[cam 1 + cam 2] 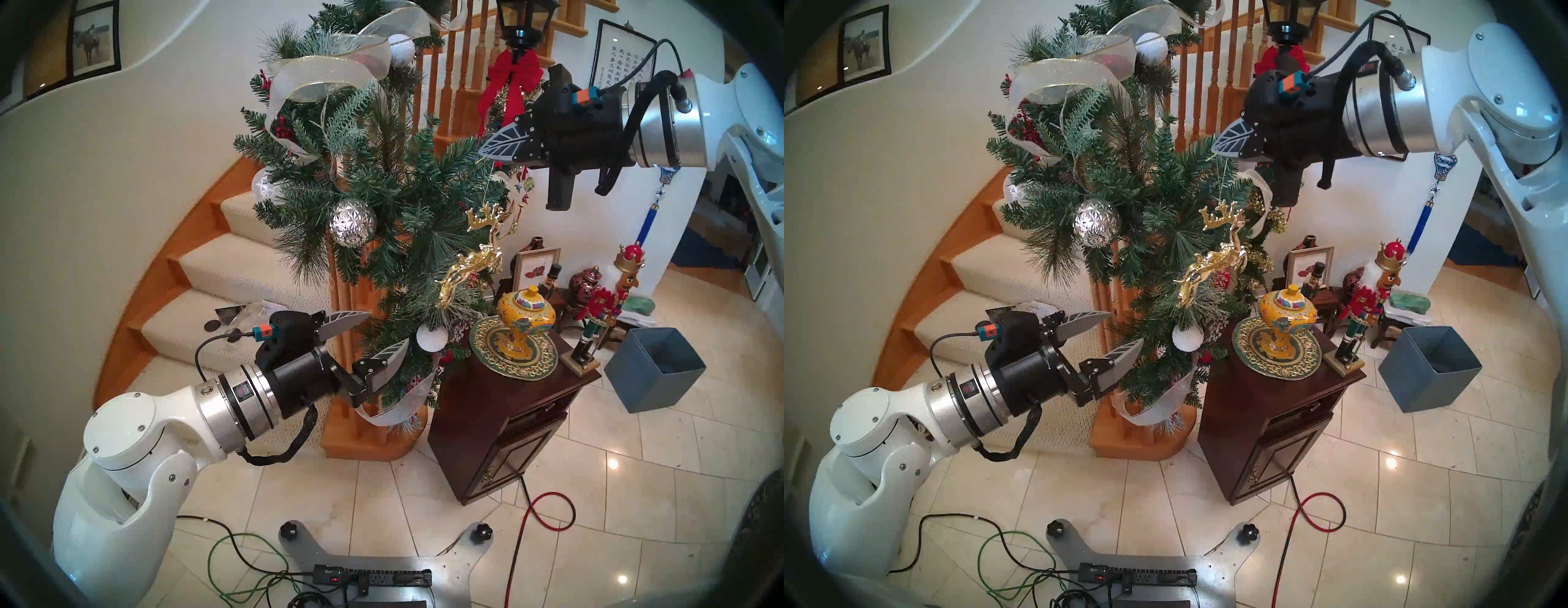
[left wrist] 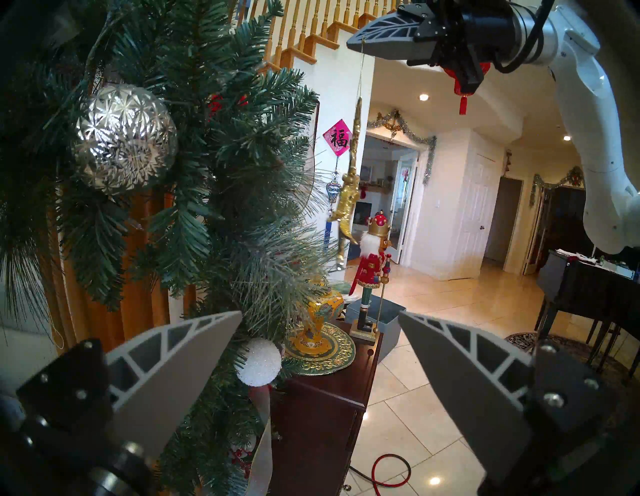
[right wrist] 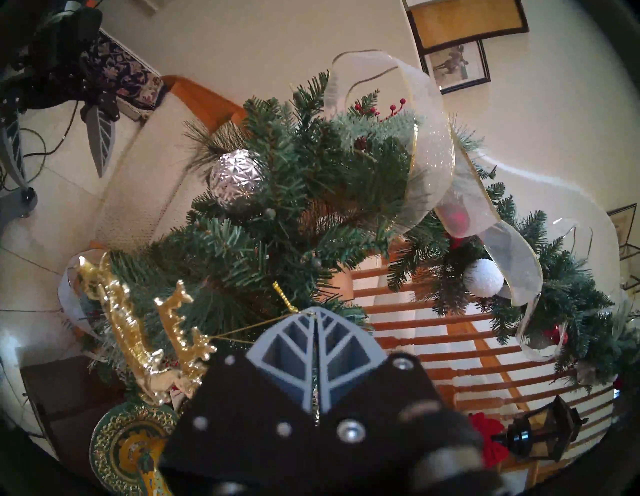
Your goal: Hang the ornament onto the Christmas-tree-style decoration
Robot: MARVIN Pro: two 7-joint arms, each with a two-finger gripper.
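Dangling gold reindeer ornament [image 1: 475,250] by its thread from right gripper [image 1: 488,149], jaws clenched on the thread loop, reindeer hanging at 6 o'clock below the fingertips. Long axis roughly vertical, slightly tilted, antlers up. Garland [image 1: 382,182] at 9 o'clock from the fingertips, nearest branch tips just beside the thread; ornament overlaps the needles in the head view, contact unclear. Left gripper [image 1: 369,335] released, empty, low at 7 o'clock by the white snowy ball [image 1: 431,337]. Right arm nearer. Likely next: carry the loop toward 9 o'clock over a branch tip.
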